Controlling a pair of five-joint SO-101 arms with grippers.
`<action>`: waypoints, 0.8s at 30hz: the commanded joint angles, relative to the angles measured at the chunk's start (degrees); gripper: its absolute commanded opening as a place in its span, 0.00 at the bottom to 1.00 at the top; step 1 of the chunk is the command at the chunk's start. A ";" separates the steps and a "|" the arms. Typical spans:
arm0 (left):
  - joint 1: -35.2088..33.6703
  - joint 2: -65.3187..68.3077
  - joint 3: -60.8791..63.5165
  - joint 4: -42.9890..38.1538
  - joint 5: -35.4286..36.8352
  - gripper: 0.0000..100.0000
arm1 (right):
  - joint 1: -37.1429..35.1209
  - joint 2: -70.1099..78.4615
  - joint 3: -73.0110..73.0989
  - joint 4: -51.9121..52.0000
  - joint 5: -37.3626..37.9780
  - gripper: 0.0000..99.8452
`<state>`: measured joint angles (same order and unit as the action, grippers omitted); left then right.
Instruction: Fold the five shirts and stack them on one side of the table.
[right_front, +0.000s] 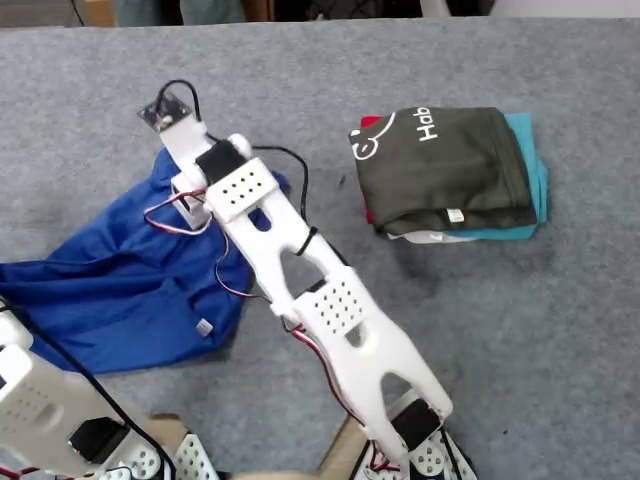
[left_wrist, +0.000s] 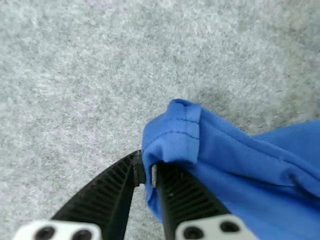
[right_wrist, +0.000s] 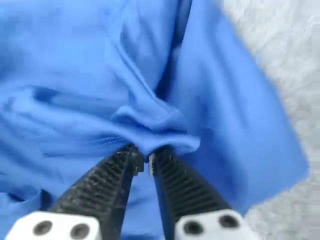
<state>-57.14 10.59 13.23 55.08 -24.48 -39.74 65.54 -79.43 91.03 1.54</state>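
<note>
A blue shirt (right_front: 110, 290) lies crumpled and partly spread on the left of the grey table. My right gripper (right_wrist: 146, 160) is shut on a bunched fold of the blue shirt (right_wrist: 75, 75); in the high view it sits at the cloth's far right corner (right_front: 190, 200). At the shirt's left end, my left gripper (left_wrist: 145, 172) is shut on a hemmed edge of the blue shirt (left_wrist: 240, 160), just above the table. The left arm (right_front: 40, 410) enters at the lower left corner of the high view.
A stack of folded shirts (right_front: 445, 170) sits on the right side, dark olive on top with teal, white and red layers beneath. The right arm (right_front: 340, 320) crosses the table's middle diagonally. Bare grey table (right_front: 520, 340) lies at the near right.
</note>
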 joint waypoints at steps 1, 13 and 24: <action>-0.04 -2.64 -0.57 -0.70 0.53 0.03 | 0.79 0.84 -17.19 5.80 0.44 0.01; 0.04 -2.90 -0.66 -0.70 0.62 0.03 | 0.97 -12.70 -15.43 5.71 0.26 0.01; 2.95 -10.99 -14.73 7.47 13.98 0.03 | 0.97 -29.93 -15.52 5.45 0.26 0.01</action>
<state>-55.91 6.02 5.58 59.82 -14.64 -39.38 43.03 -92.26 96.92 1.71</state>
